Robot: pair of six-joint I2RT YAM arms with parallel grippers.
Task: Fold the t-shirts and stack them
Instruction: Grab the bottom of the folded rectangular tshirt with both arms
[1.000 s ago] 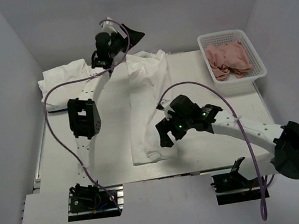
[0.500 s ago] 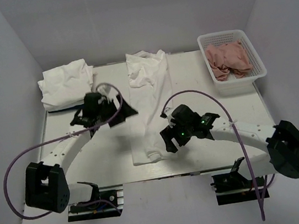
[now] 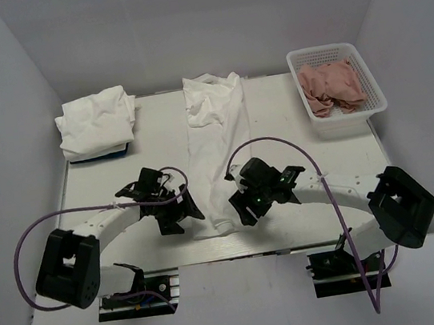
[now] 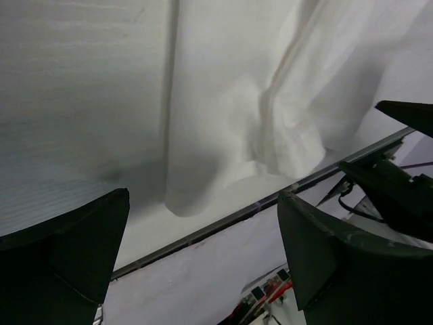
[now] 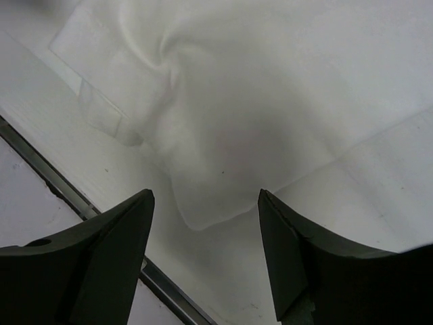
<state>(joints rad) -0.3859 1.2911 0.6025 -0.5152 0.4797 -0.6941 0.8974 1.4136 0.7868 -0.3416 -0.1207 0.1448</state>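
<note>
Gripping the near hem of the t-shirt (image 3: 215, 146) needs both corners taken together. The strip runs from the table (image 3: 292, 119) far edge to near edge. The left gripper (image 3: 183, 218) and right gripper (image 3: 244, 211) flank it, jaws apart, empty.

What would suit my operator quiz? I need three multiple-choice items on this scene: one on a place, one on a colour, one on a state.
1. Where does the basket stand?
A. far right corner of the table
B. far left corner
C. middle of the near edge

2. What colour is the cloth in the basket?
A. blue
B. pink
C. black

3. How does the long shirt in the middle lie?
A. balled up
B. hanging in the air
C. laid flat as a strip

Answers:
1 A, the top view shows it at the far right.
2 B, pink folds fill it.
3 C, it stretches flat from the far edge to the near edge.
</note>
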